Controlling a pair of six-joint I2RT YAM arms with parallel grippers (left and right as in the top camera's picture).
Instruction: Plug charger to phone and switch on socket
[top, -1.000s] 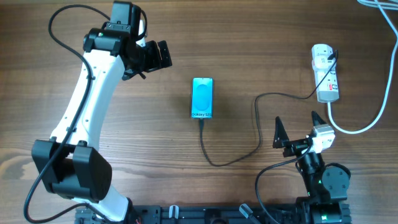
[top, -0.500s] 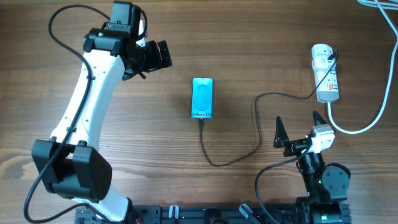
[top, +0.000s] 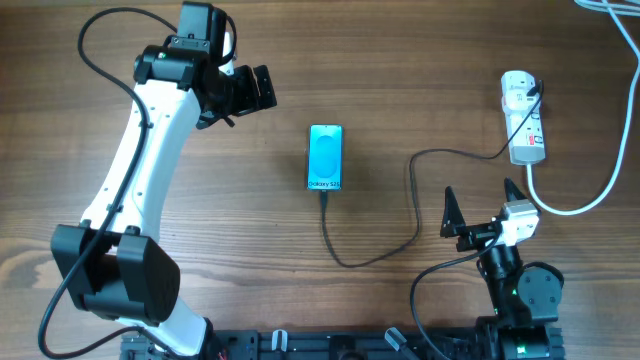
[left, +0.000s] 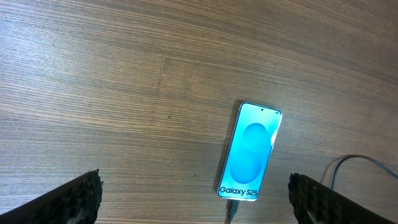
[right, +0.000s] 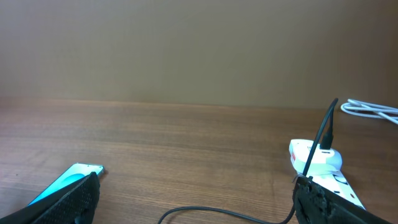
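The phone (top: 325, 157) lies flat mid-table, its cyan screen up and the "Galaxy S25" text at its near end. It also shows in the left wrist view (left: 251, 150) and at the left edge of the right wrist view (right: 68, 179). The charger cable (top: 375, 255) has its tip in the phone's near end and loops right to the socket (top: 523, 118), a white strip at the far right, also seen in the right wrist view (right: 320, 160). My left gripper (top: 258, 88) is open and empty, up and left of the phone. My right gripper (top: 480, 205) is open and empty near the front right.
A thick white cord (top: 590, 195) runs from the socket down and round toward the table's right edge. More white cord (top: 605, 10) lies at the far right corner. The arms' bases stand at the front edge.
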